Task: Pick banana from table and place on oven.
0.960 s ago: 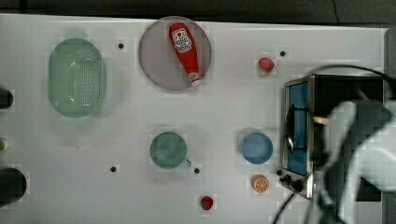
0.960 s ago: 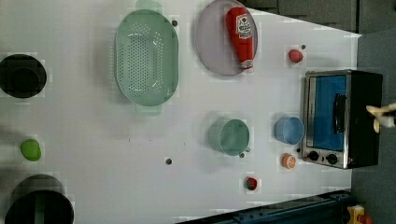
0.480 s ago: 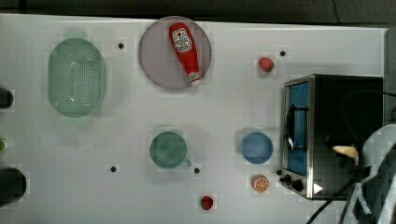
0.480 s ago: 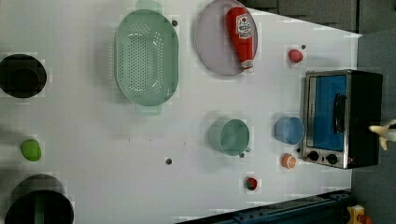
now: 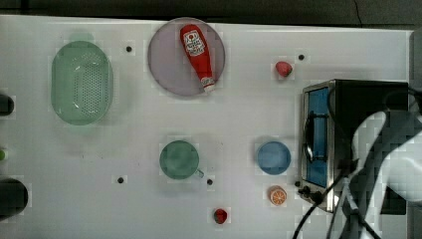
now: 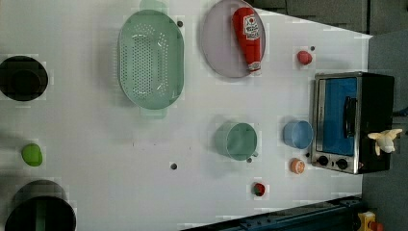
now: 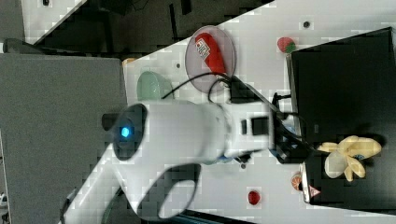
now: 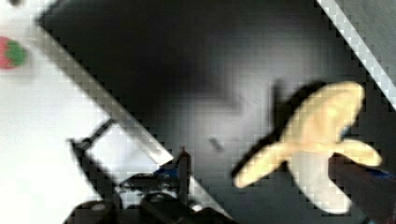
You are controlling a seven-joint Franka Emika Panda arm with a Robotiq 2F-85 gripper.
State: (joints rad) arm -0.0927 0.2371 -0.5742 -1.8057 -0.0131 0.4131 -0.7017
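Note:
The yellow, partly peeled banana (image 6: 385, 140) lies on the oven's black top (image 6: 377, 96), near its far edge from the glass door. In the right view the banana (image 7: 350, 153) rests on the oven (image 7: 341, 84), with my gripper (image 7: 293, 150) just beside it. The wrist view has the banana (image 8: 317, 130) close to one dark finger (image 8: 364, 186), and the gripper (image 8: 275, 177) stands open, its fingers wide apart. In the top view my white arm (image 5: 388, 164) covers part of the oven (image 5: 363, 99) at the right end of the white table (image 5: 249, 114).
On the table are a ketchup bottle (image 5: 197, 55) on a purple plate (image 5: 169, 74), a green colander (image 5: 82, 82), a green cup (image 5: 179, 159), a blue cup (image 5: 273, 157), a strawberry (image 5: 283, 68), an orange slice (image 5: 277, 195) and a small red fruit (image 5: 220, 215). Cables hang by the oven's knobs.
In the left view the banana has come down and inward onto the oven top. In the top view my arm now covers more of the oven, hiding the banana.

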